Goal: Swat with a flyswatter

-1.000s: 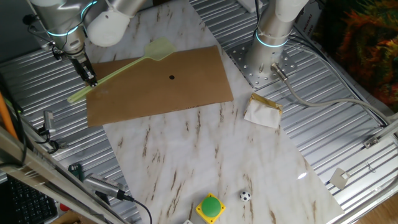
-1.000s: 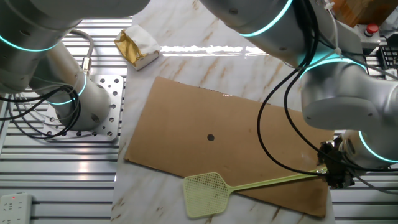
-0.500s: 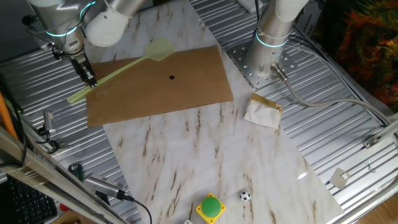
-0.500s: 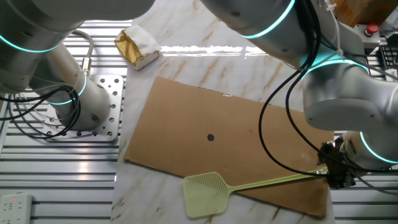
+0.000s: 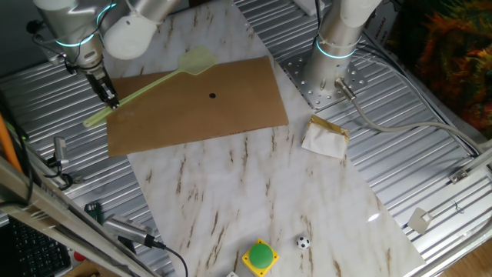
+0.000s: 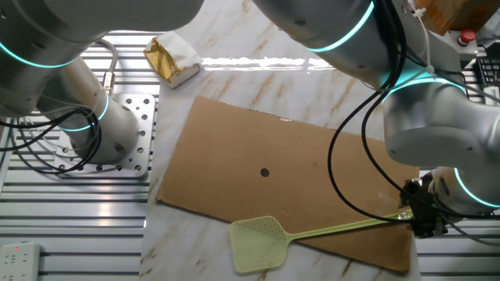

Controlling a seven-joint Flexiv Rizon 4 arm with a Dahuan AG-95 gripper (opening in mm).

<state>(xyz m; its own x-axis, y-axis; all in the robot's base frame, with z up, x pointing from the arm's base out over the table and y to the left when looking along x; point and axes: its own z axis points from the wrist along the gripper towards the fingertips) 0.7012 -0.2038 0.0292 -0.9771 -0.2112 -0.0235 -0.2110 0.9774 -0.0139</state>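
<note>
here the gripper (image 5: pixel 112 101) is clamped on the swatter (image 5: pixel 154 81) near the handle end, at the board's (image 5: pixel 215 115) 9 o'clock edge in one fixed view. the swatter's rod runs from there toward 2 o'clock, across the board's far-left corner, and its square head (image 5: pixel 199 60) lies past the board's 12 o'clock edge, over the marble top (image 5: pixel 254 200). a short stub of handle sticks out beyond the fingers toward 8 o'clock.

in the other fixed view the gripper (image 6: pixel 423 219) sits at the board's (image 6: pixel 312 172) 4 o'clock corner, closed on the rod, and the swatter (image 6: pixel 328 231) stretches toward 9 o'clock, with the mesh head (image 6: pixel 258 243) half over the board's near edge and half over the marble. whether the head touches the surface i cannot tell.

a small dark dot (image 6: pixel 265 172) marks the board near its middle, apart from the head. a gold-and-white packet (image 6: pixel 173 59) lies off the board at 11 o'clock.
</note>
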